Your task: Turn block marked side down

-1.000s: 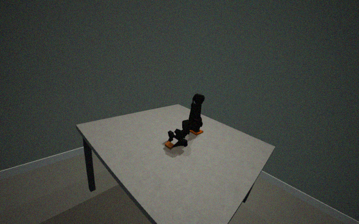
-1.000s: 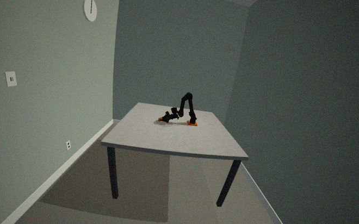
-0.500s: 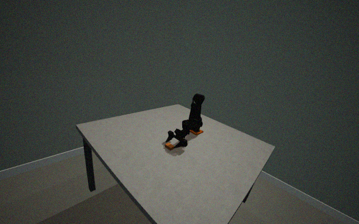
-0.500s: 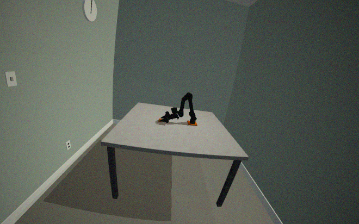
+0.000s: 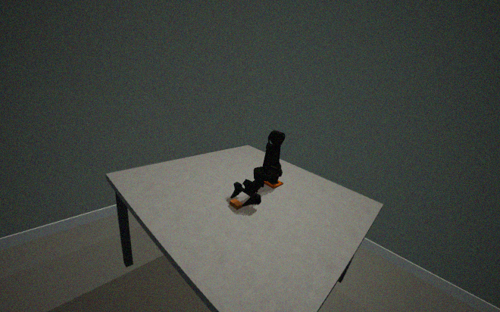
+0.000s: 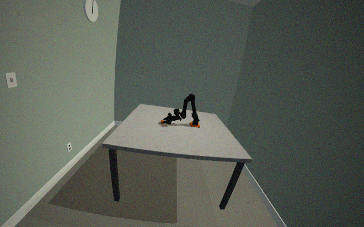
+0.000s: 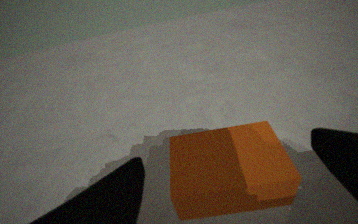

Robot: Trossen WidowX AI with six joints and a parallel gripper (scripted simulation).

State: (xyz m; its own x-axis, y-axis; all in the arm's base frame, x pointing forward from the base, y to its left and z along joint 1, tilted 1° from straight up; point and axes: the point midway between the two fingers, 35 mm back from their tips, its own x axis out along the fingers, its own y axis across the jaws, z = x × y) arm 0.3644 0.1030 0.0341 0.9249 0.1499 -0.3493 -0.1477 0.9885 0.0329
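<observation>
Wrist view shows one orange block [image 7: 232,170] resting on the grey table [image 7: 80,100], between the two dark fingers of the gripper [image 7: 240,200], with a gap on either side of it. No lettering or mark can be made out on its visible faces. The gripper is spread wide and grips nothing. From the top view, the block [image 5: 235,202] lies just in front of the arm's orange base plate [image 5: 274,184].

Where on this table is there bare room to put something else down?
Most of the table is bare: the wide stretch toward the near edge, and the left side. It is crowded mid-table, where the open gripper straddles the orange block, back to the arm's base.
</observation>
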